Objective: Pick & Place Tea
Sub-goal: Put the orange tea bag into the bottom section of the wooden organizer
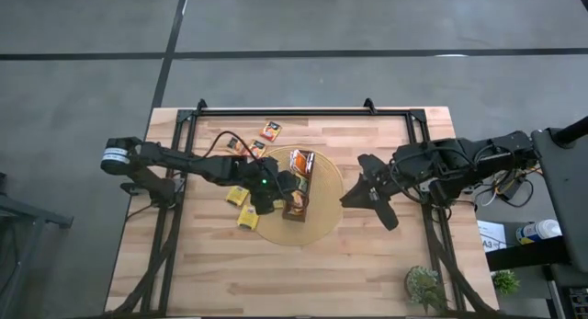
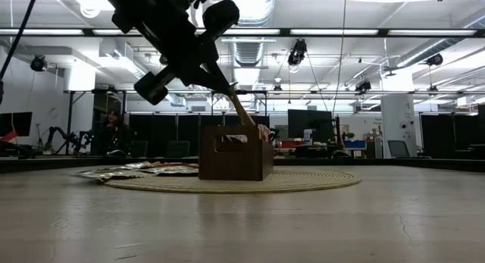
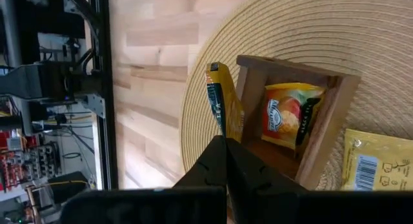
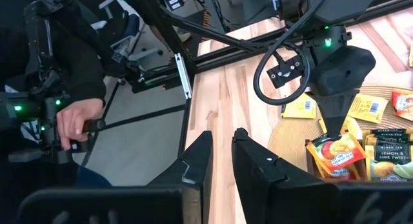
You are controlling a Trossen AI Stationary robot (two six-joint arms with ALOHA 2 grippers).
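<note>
Left gripper (image 3: 222,143): fingers pressed together on a yellow sachet (image 3: 222,108), pinching its upper edge; it hangs over the tray's near end, on the mat.
Held sachet: stands upright on edge, just over the tray, inside its wall and touching or nearly touching it.
Tray (image 1: 300,186): long dark-brown wooden box, lying on the mat, a little left of the mat's middle.
Tea in tray: an orange sachet (image 3: 288,114) stands tilted in the end compartment; more sachets (image 4: 387,153), dark green with yellow, are packed in the tray beyond it.
Mat (image 1: 322,222): round tan woven disc, near the middle of the table (image 1: 367,264).
Loose tea: several yellow sachets (image 1: 246,216) lie flat on the table just left of the mat; three orange ones (image 1: 270,131) lie on the table beyond the mat, toward the far edge; one yellow sachet (image 3: 377,169) lies on the mat beside the tray.
Right gripper (image 1: 354,198): holds nothing, fingers a narrow gap apart, hovering at the mat's right edge, well apart from the tray.
Person: a hand (image 4: 76,124) on a handle, off the table, far beyond the mat.
Plant (image 1: 424,287): small, at the table's near right corner.
</note>
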